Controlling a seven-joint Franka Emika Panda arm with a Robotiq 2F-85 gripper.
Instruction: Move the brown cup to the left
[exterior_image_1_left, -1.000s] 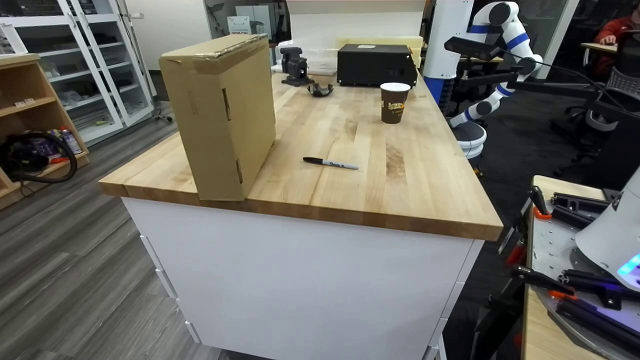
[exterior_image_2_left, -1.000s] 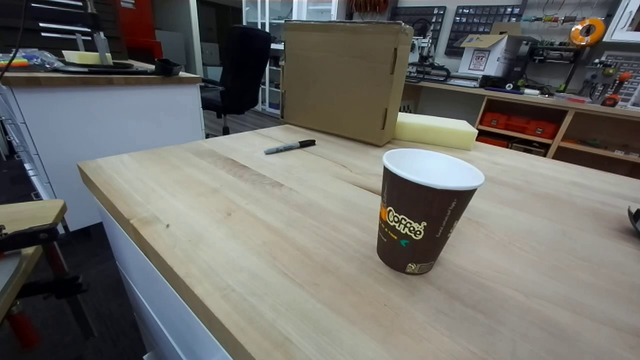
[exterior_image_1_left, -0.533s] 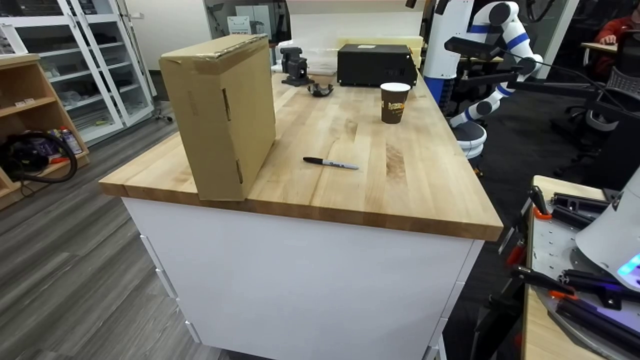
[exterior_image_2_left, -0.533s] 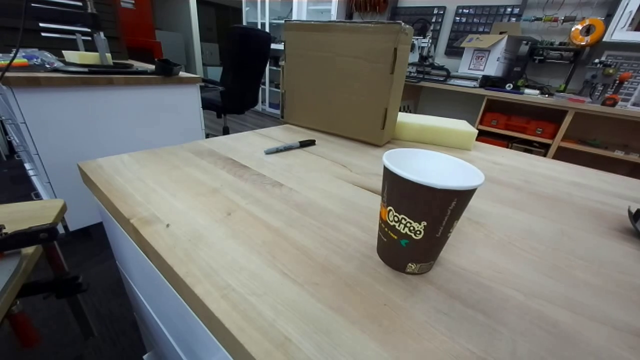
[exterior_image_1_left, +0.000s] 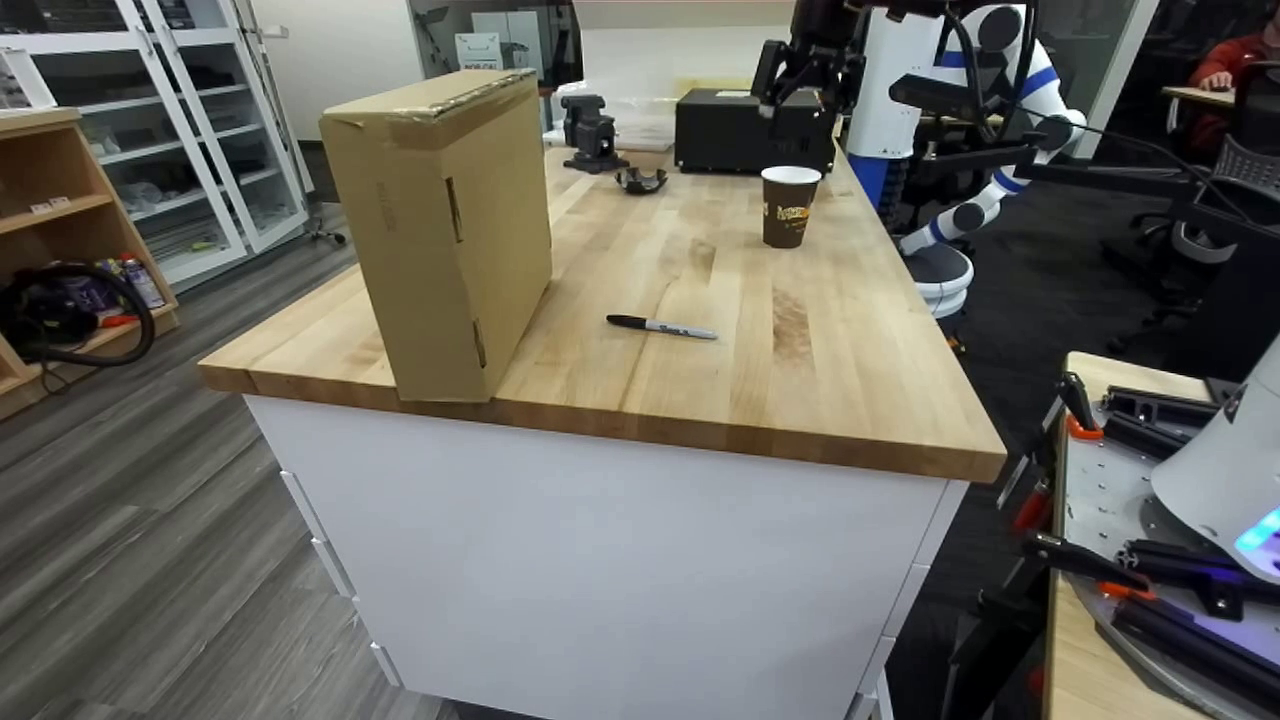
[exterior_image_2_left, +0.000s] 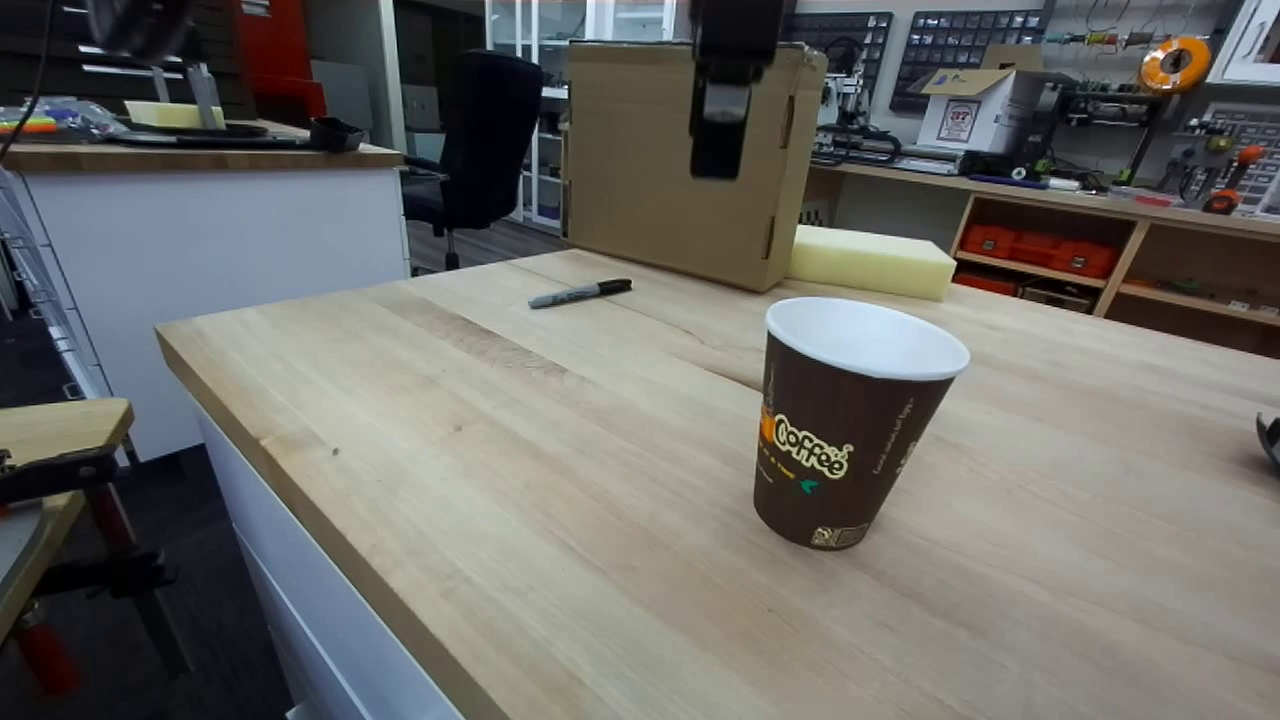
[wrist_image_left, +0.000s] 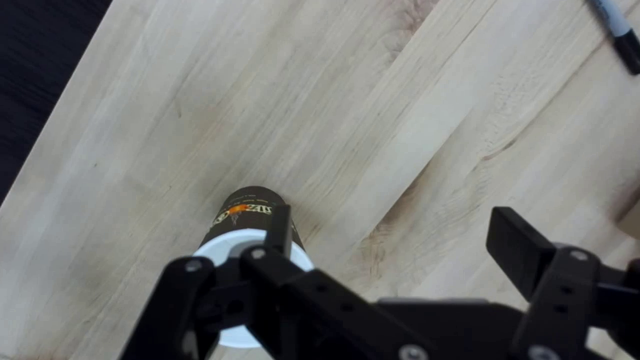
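Note:
The brown cup (exterior_image_1_left: 786, 215) stands upright on the wooden table, with its pale rim up. It is large in an exterior view (exterior_image_2_left: 845, 450), with "Coffee" lettering on its side. My gripper (exterior_image_1_left: 800, 105) is open and empty, in the air above the cup's level. In an exterior view, the gripper (exterior_image_2_left: 717, 150) shows above and left of the cup, in front of the cardboard box. In the wrist view, the gripper (wrist_image_left: 392, 225) has its fingers wide apart with bare table between them. The left finger covers part of the cup (wrist_image_left: 245, 210) and its rim.
A tall cardboard box (exterior_image_1_left: 440, 240) stands at the table's side. A marker (exterior_image_1_left: 662, 327) lies near it. A black box (exterior_image_1_left: 750, 130), a black vise-like stand (exterior_image_1_left: 590, 135) and a curved black piece (exterior_image_1_left: 640, 181) are farther back. A yellow foam block (exterior_image_2_left: 870, 262) is beside the cardboard box.
My gripper has come down into both exterior views from the top, open. The cup, marker and cardboard box have not moved.

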